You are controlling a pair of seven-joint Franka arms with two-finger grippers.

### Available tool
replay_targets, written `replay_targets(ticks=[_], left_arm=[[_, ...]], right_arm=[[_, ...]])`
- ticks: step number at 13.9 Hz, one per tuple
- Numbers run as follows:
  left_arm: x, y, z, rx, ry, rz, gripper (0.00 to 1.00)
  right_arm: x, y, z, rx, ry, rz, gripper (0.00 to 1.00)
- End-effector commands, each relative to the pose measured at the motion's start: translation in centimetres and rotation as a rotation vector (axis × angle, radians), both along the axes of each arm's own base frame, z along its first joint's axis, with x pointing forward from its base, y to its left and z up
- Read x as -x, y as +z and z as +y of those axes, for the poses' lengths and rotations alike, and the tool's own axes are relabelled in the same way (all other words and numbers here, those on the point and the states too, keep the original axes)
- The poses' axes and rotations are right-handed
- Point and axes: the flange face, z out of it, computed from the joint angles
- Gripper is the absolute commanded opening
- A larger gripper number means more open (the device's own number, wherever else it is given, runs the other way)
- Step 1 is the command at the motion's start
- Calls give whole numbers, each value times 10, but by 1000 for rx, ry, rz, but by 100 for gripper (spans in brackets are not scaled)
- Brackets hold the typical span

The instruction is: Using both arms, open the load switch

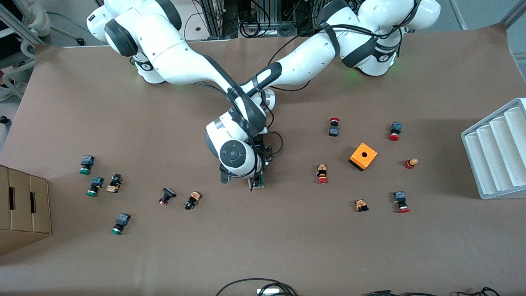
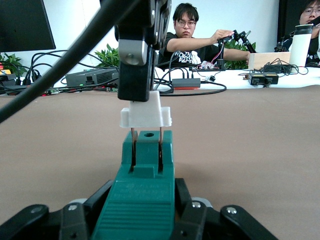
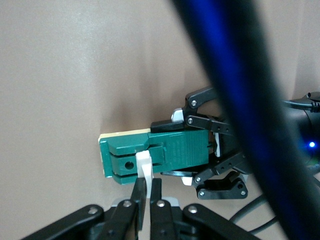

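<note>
In the front view, the right arm's big round joint covers both end effectors and nearly all of the load switch (image 1: 259,183); only a small green bit peeks out under it. The cardboard box (image 1: 24,205) at the right arm's end of the tabletop and the grey tray (image 1: 499,152) at the left arm's end are cut off by the edges. In the right wrist view a blurry dark cable (image 3: 235,100) hides part of the left end effector (image 3: 212,157).
</note>
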Motion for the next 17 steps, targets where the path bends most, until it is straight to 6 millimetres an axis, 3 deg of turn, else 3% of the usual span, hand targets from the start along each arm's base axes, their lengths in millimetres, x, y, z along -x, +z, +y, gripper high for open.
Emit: replay_targets(ticks=[1,4,17], left_arm=[[-3,1,-8,-2,-21,-11,51],[-3,1,-8,-4,-22,-11,51],[-3,1,-8,-3,-21,-9,51]], right_arm=[[22,-18,9,5,3,55,13],[23,-15,10,4,2,54,29],[26,1,10,5,7,74,28]])
